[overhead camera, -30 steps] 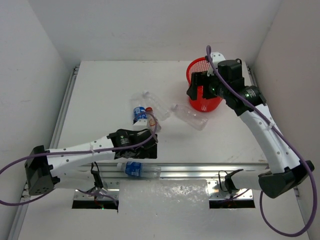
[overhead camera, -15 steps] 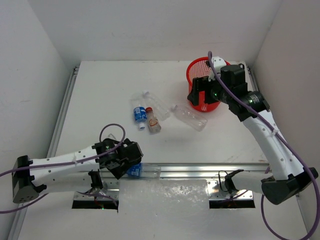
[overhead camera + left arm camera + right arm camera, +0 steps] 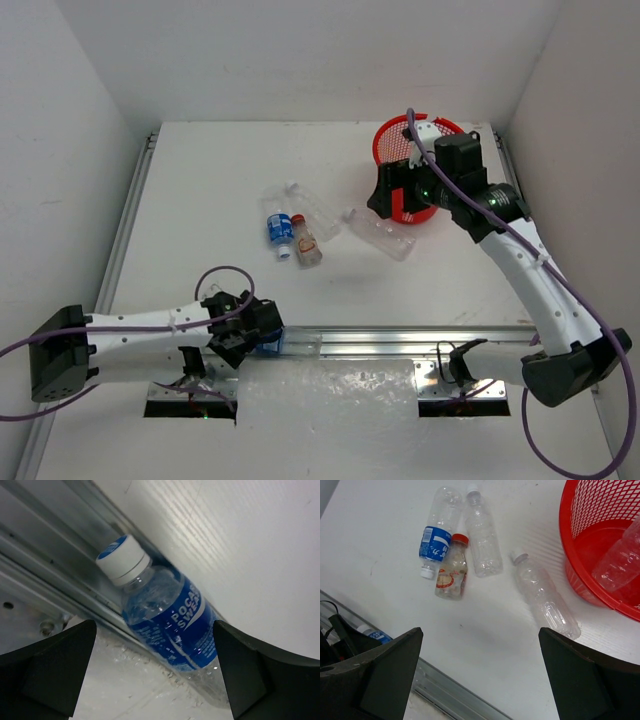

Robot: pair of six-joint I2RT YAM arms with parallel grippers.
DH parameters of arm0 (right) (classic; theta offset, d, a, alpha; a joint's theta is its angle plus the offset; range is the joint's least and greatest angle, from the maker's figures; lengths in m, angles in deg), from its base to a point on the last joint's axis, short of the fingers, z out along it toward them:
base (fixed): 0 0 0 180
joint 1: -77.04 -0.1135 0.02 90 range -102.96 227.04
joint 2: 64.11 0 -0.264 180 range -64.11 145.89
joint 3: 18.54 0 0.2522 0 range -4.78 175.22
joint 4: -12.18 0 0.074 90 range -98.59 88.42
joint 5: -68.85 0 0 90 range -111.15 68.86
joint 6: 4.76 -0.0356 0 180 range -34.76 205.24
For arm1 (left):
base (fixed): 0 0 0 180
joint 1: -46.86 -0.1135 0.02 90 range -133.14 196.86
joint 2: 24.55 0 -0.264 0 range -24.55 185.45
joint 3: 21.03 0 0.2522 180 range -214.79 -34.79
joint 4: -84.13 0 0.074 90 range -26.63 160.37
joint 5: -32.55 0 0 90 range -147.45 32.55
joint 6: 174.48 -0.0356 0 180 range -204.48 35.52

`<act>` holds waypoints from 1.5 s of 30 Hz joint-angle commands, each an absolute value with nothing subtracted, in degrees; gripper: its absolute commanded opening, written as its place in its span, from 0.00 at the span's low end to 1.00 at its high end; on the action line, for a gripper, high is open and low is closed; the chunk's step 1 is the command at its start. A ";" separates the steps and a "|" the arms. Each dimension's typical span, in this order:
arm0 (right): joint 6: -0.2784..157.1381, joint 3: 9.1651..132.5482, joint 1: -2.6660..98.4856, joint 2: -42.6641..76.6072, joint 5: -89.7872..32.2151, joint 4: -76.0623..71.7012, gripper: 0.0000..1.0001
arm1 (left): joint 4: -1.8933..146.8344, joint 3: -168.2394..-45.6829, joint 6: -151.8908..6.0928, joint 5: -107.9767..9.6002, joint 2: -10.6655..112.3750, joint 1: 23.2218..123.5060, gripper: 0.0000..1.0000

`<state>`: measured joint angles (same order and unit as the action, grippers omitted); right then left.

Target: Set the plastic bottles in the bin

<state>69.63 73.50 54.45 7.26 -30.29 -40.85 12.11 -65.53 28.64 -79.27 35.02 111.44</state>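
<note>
A blue-labelled, white-capped bottle [image 3: 170,622] lies along the metal rail at the table's near edge [image 3: 290,343]. My left gripper [image 3: 155,680] is open, its fingers either side of this bottle and apart from it [image 3: 252,335]. Four more bottles lie mid-table: a blue-labelled one [image 3: 434,544], a red-capped one [image 3: 452,570], and two clear ones [image 3: 482,535] [image 3: 545,597]. The red mesh bin [image 3: 580,540] stands at the back right [image 3: 392,135] with one clear bottle [image 3: 620,560] inside. My right gripper [image 3: 482,680] is open and empty, above the table just left of the bin [image 3: 385,195].
An aluminium rail [image 3: 400,345] runs along the table's near edge, with a step down behind it. White walls close in the left, back and right sides. Purple cables loop off both arms.
My left arm has lowered its open gripper around the bottle on the rail. My right gripper has shifted slightly left of the bin.
</note>
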 commanded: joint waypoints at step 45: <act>56.24 51.21 37.84 3.65 -66.24 -9.85 0.99 | 35.28 -98.95 -28.49 -106.14 33.28 108.74 0.00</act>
